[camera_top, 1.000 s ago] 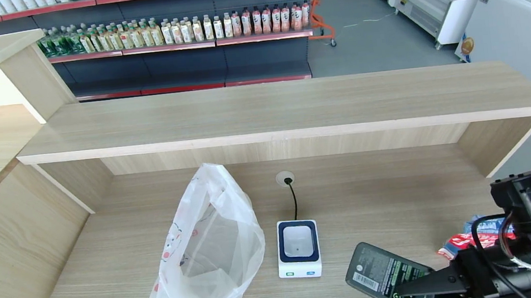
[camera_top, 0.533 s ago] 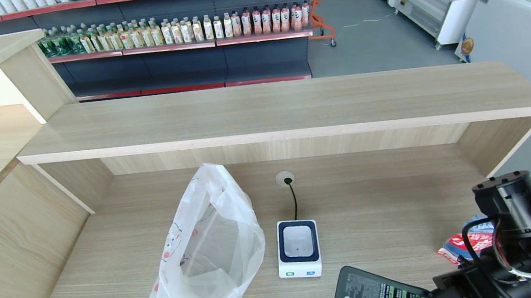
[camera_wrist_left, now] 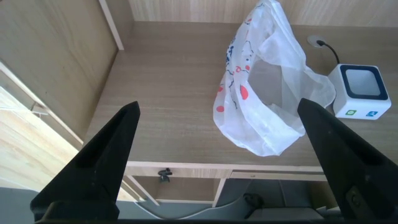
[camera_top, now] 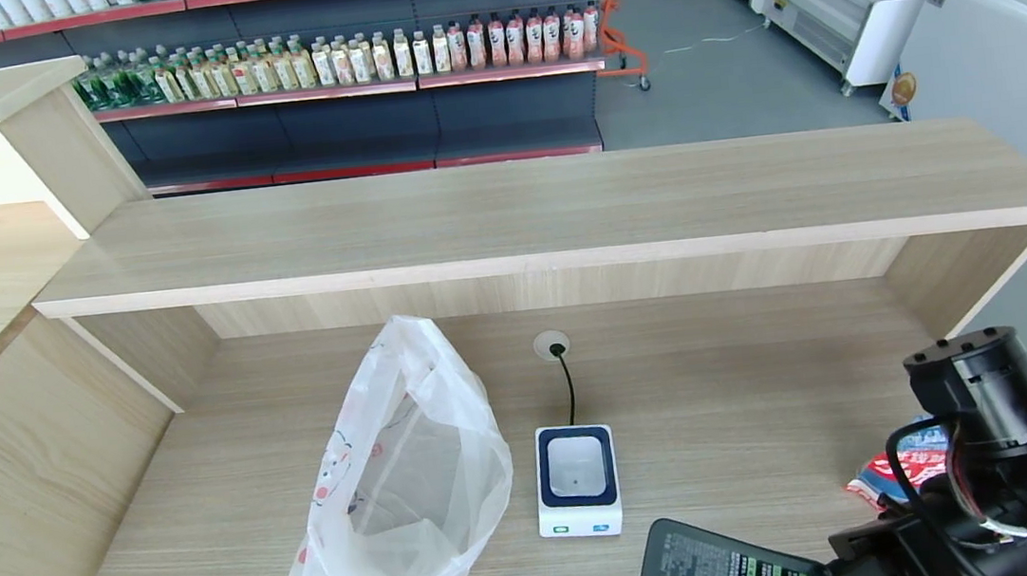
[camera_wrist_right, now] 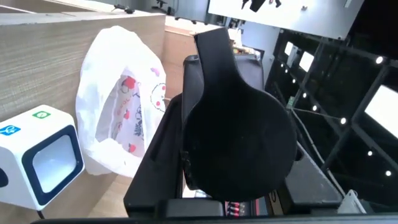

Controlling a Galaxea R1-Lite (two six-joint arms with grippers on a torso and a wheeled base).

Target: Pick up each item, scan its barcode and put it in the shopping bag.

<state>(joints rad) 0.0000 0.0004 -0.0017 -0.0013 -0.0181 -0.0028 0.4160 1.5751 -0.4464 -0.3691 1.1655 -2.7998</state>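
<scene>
Left gripper (camera_wrist_left: 217, 115) spread, right gripper (camera_top: 829, 568) clamped.

Cut off and covered at the near edge of the bench (camera_top: 726, 399)
The dark packet (camera_top: 720, 572) gripped by the right tool (camera_top: 820, 573) runs off the head view's bottom edge, as does the foot of the shopping bag (camera_top: 401, 491). A red and blue packet (camera_top: 886, 473) lies half hidden behind the right arm (camera_top: 986, 429).

My head camera looks forward and down from high above the scanner (camera_top: 577, 480) over the whole counter (camera_top: 724, 380). My left wrist camera sits farther off, on the near side of the shopping bag (camera_top: 402, 500). My right wrist camera sits close beside the scanner. All three views share the scanner and bag.
</scene>
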